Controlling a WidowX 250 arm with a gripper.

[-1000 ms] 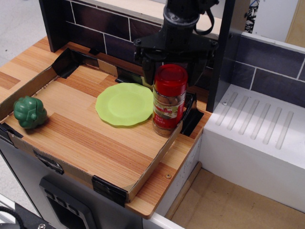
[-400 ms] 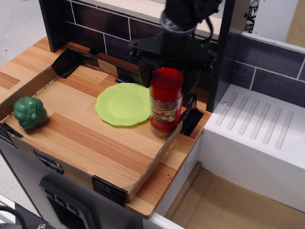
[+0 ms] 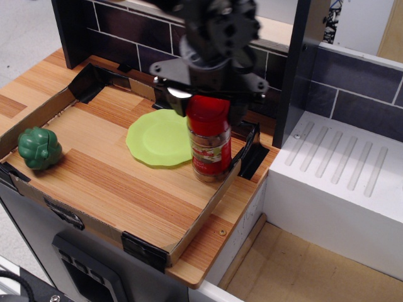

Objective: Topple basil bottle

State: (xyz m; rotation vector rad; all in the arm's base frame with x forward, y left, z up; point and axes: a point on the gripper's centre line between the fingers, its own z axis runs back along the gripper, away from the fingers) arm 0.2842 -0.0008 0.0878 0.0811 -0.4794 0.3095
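The basil bottle point(image 3: 210, 148), a clear jar with a red cap and a red-and-white label, stands about upright at the right edge of the wooden tray point(image 3: 113, 182), touching the green plate point(image 3: 157, 138). It looks motion-blurred. My black gripper point(image 3: 208, 100) is directly over the bottle's top. Its fingers are spread to either side of the red cap, and the right finger point(image 3: 242, 104) is close against it. I cannot tell whether the fingers press the cap.
A green toy vegetable point(image 3: 39, 148) sits at the tray's left end. A low cardboard rim point(image 3: 208, 207) borders the tray. A black upright post point(image 3: 293, 69) and a white ridged drainer point(image 3: 340, 170) stand to the right. A dark tiled wall point(image 3: 126, 28) is behind.
My gripper has swung left and forward over the bottle. The bottle has slid left along the tray edge with it, beside the plate's rim, still upright.
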